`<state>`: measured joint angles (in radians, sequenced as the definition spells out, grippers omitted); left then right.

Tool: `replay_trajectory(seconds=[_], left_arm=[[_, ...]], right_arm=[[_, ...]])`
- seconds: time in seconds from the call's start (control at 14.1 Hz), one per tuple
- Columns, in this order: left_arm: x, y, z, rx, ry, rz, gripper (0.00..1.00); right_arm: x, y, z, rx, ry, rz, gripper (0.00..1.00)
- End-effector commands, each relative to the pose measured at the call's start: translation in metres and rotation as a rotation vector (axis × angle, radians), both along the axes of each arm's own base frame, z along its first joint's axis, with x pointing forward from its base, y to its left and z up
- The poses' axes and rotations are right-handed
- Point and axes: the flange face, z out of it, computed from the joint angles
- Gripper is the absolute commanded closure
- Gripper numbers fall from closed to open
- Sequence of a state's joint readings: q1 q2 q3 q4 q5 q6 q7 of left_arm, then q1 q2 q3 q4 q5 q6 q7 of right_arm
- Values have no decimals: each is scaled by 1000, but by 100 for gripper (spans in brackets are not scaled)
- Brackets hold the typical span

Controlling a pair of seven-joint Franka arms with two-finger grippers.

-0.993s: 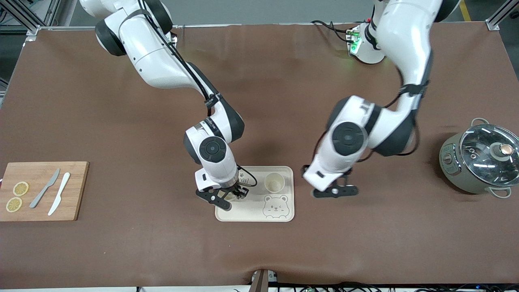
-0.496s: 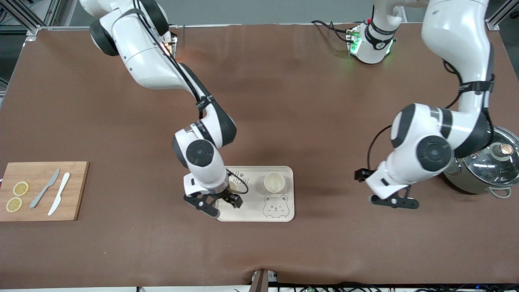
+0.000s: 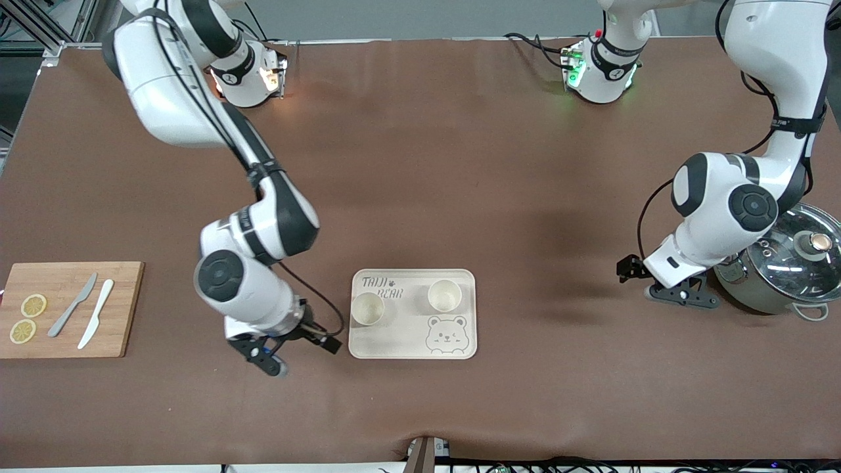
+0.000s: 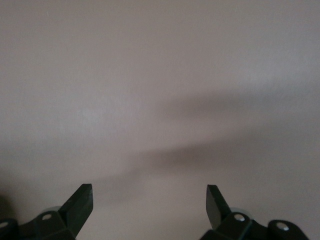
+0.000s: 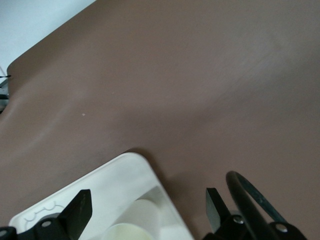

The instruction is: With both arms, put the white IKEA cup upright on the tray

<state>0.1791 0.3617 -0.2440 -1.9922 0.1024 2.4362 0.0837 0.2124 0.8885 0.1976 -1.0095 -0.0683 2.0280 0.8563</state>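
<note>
Standing upright on the tray [image 3: 453, 348] are two white cups: one cup [image 3: 367, 308] toward the right arm's end, a second cup [image 3: 445, 295] toward the left arm's end and slightly farther from the front camera, both mouths up, just apart from the bear drawing. That suggests the placing is done, since neither pincer holds anything. The right pincer [image 3: 279, 348] hangs with its fingers spread wide and empty over bare bench just beside the tray, between it and the cutting board; its wrist view shows the tray corner [image 5: 125, 175] and a cup rim below it. The left pincer [image 3: 670, 289] is likewise spread wide and empty, over bare bench beside the pot [image 3: 778, 266], well apart from the tray, likely to leave it clear. The bench [image 3: 420, 164] is covered in smooth brown matting. On the cutting board [image 3: 125, 309] lie two knives [image 3: 85, 312] and two lemon slices [image 3: 27, 318].
</note>
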Motion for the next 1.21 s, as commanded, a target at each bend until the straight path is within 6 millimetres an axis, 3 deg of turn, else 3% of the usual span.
replay_trajectory(seconds=[0.0, 0.14, 0.21, 0.28, 0.43, 0.57, 0.71, 0.99, 1.13], left_arm=[[-40, 24, 1, -3, -19, -8, 0], [-63, 36, 5, 9, -27, -2, 0], [-70, 34, 20, 22, -42, -2, 0], [-79, 31, 37, 22, -44, 19, 0], [-97, 2, 83, -23, 45, 33, 0], [-111, 7, 131, -26, 119, 59, 0], [-115, 0, 179, -25, 163, 57, 0], [-105, -34, 276, -37, 229, 39, 0], [-93, -38, 313, -45, 187, 27, 0]], right_arm=[[4, -42, 17, -14, 28, 135, 0], [9, -83, 35, -40, 18, 204, 0], [12, -105, 47, -50, 1, 236, 0], [13, -126, 69, -62, -30, 255, 0], [11, -160, 81, -82, 5, 244, 0], [6, -184, 107, -126, -2, 229, 0], [-2, -209, 125, -151, 29, 289, 0], [-23, -268, 168, -156, 55, 407, 0], [-33, -282, 198, -158, 31, 385, 0]])
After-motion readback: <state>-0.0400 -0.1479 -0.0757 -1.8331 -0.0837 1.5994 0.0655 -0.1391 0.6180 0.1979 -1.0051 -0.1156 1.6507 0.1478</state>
